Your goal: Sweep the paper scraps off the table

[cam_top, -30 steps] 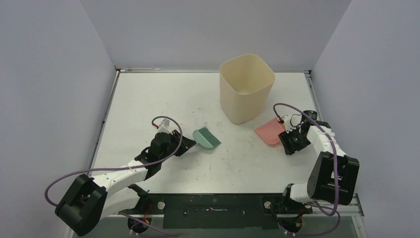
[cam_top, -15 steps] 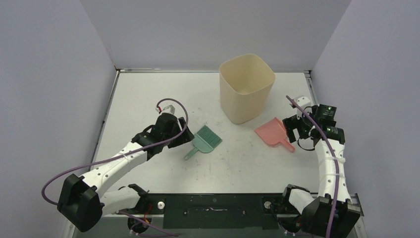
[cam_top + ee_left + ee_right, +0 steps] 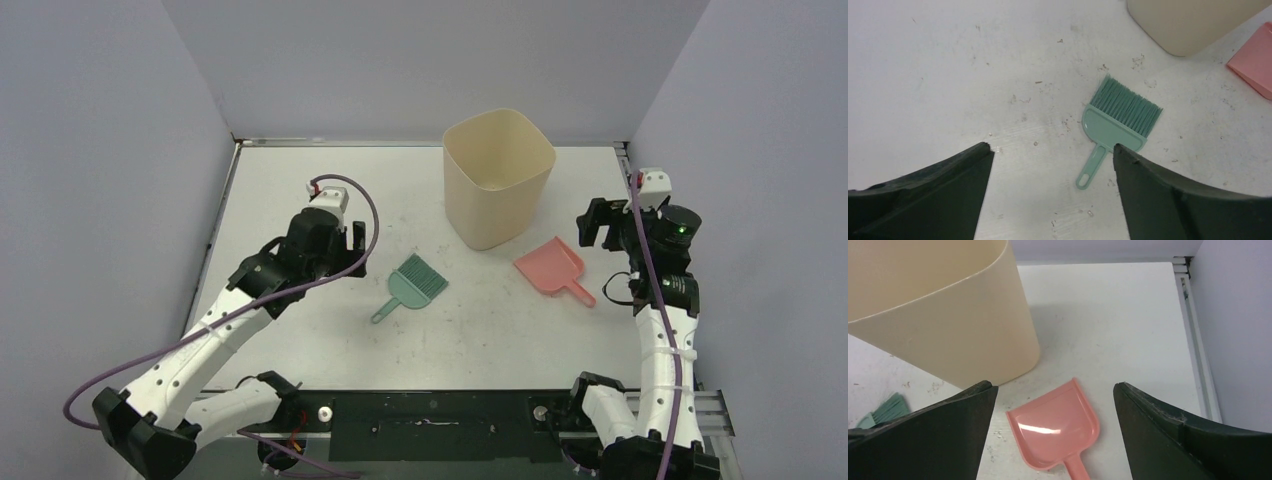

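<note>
While both of my arms hang above the table point(image 3: 300, 190), which fills the middle of the top view, neither of them touches anything. My left jaws are spread wide and hold nothing; in the left wrist view the bare white surface with small grey marks shows between them. The green brush point(image 3: 412, 284) lies flat near the centre of the top view, to the right of my left jaws and apart from them, its bristles toward the upper right and its handle toward the lower left. My right jaws, at the right side of the top view, are released too, with nothing between them. Below them the pink dustpan point(image 3: 1053, 427) lies flat, its handle toward the lower edge of the right wrist view. The beige bin point(image 3: 497, 180) stands upright in the upper middle, between brush and dustpan. Where the paper scraps are I cannot tell.
</note>
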Controlling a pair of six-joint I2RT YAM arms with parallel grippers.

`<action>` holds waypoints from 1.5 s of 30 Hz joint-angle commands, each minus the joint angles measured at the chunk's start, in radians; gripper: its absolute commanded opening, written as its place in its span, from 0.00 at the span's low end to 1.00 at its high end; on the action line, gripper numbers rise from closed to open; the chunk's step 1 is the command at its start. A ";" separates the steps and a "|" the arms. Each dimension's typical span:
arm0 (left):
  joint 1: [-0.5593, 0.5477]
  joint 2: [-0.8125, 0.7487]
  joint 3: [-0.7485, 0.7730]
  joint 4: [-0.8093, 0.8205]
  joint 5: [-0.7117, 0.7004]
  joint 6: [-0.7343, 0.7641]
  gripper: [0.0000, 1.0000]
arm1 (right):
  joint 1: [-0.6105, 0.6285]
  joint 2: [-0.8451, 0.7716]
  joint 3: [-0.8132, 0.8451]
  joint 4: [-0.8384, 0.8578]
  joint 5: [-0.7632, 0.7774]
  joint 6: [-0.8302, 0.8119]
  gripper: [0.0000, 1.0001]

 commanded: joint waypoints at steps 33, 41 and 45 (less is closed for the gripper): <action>0.106 -0.163 -0.250 0.308 -0.004 0.085 0.96 | 0.010 0.034 -0.197 0.226 -0.061 0.113 0.90; 0.109 -0.157 -0.250 0.307 0.004 0.085 0.96 | 0.010 0.034 -0.198 0.225 -0.071 0.105 0.90; 0.109 -0.153 -0.251 0.306 0.010 0.085 0.96 | 0.009 0.035 -0.198 0.223 -0.076 0.101 0.90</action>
